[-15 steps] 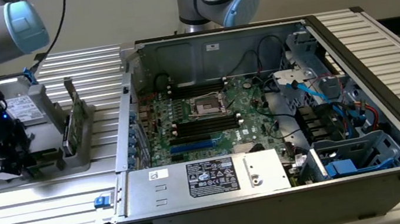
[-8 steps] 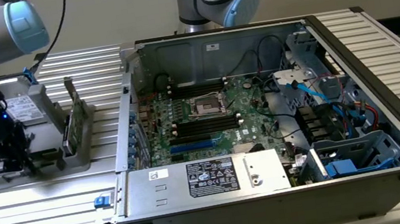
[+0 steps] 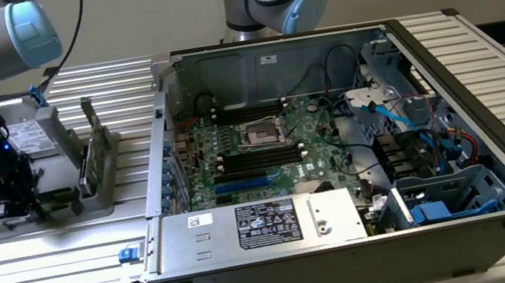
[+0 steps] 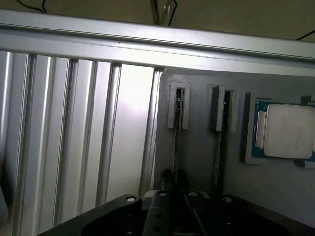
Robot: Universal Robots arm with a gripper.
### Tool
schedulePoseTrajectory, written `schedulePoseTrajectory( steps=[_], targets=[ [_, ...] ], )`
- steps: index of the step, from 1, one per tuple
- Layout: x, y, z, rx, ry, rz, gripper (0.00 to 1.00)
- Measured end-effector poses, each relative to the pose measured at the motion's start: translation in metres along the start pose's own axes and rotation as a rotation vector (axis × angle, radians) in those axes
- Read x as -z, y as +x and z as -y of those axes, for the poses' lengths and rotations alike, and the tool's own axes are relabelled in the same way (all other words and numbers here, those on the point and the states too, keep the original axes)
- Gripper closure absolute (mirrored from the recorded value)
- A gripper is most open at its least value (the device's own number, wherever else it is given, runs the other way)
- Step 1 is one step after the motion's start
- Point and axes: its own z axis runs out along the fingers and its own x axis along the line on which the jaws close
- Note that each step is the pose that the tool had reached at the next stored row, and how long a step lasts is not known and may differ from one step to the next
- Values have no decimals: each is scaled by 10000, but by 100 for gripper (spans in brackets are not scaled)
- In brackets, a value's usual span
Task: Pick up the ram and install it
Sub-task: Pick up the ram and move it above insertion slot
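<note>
The jaws are clenched on the ram, their dark tips pressed against both faces of the thin stick, which is seen edge-on. The ram stands upright in a slot of a grey holder, its far end seated in a raised grey bracket. 1 more stick stands in the next slot, parallel and just beside it, and past that a square silver processor chip lies in a pocket of the same holder; no writing can be read on its lid. In the exterior view the jaws are down at the holder on the ribbed metal tabletop, at the exterior view's left, with the other stick just behind the held one. A white label on a silver part standing in the holder behind the wrist is too small to read. The case lies open beside the holder, showing the green motherboard and blue cables. The silver power supply at its near edge carries a black and white label whose print cannot be made out.
</note>
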Motion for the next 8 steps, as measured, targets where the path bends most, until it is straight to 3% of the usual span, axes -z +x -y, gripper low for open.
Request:
schedulePoseTrajectory(
  steps=[8],
  targets=[
    [0,0,0,0,-1,0,86]
  ],
)
